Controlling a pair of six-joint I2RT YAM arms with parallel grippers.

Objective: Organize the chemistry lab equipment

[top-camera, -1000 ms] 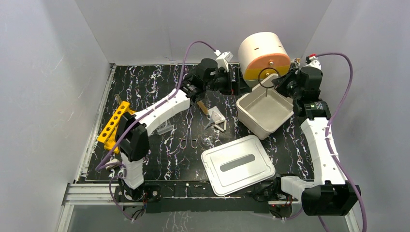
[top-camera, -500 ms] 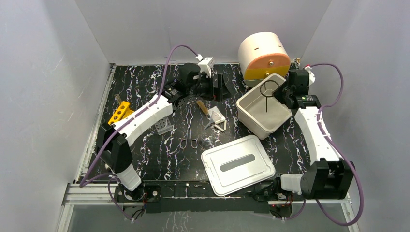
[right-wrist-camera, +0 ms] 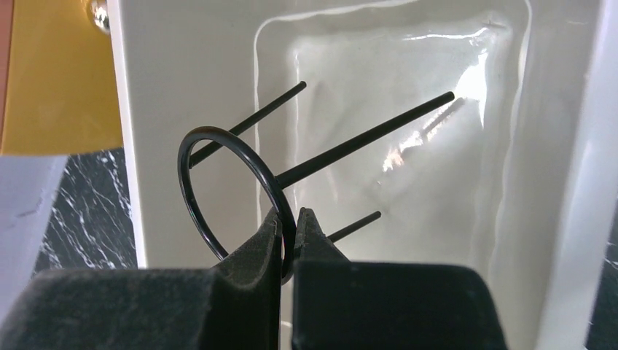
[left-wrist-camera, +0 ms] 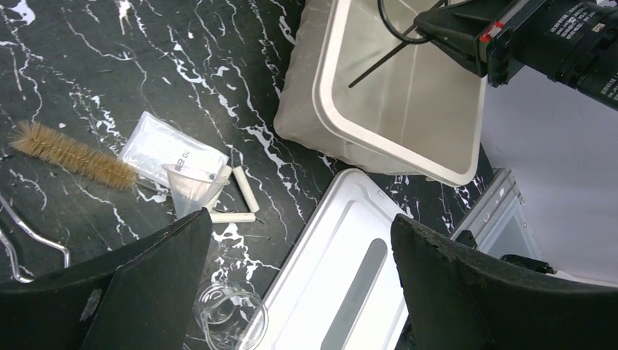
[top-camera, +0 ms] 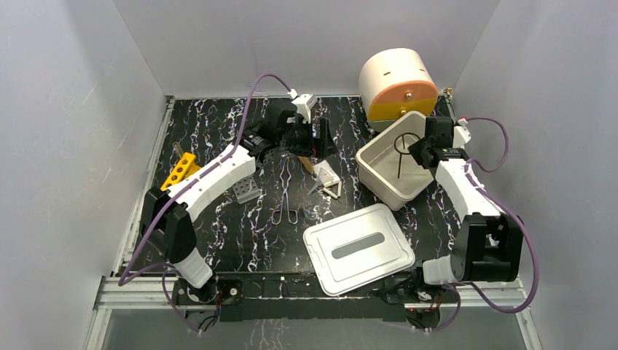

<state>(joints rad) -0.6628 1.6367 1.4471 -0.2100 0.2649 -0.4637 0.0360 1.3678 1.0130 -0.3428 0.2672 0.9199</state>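
Right claw [right-wrist-camera: 289, 219] was clenched on the ring of the black wire loop [right-wrist-camera: 364, 138], holding it over the open white tub [top-camera: 375, 182], stem reaching down inside. Couldn't tell if the stem touched the bottom. Left claw [left-wrist-camera: 300, 219] was released, jaws wide, nothing in it, hanging above the desk [top-camera: 218, 240]. Under it: brush [left-wrist-camera: 73, 154], clear funnel [left-wrist-camera: 189, 186], white triangle [left-wrist-camera: 233, 217], small glass beaker [left-wrist-camera: 229, 317]. Tub lid [left-wrist-camera: 350, 270] lay flat beside the tub. Metal tongs [top-camera: 286, 193] lay mid-desk.

marbled table [top-camera: 233, 240] carries white bin [top-camera: 386, 191], lid [top-camera: 357, 248], tongs [top-camera: 286, 208] (a brush [left-wrist-camera: 73, 153] too).
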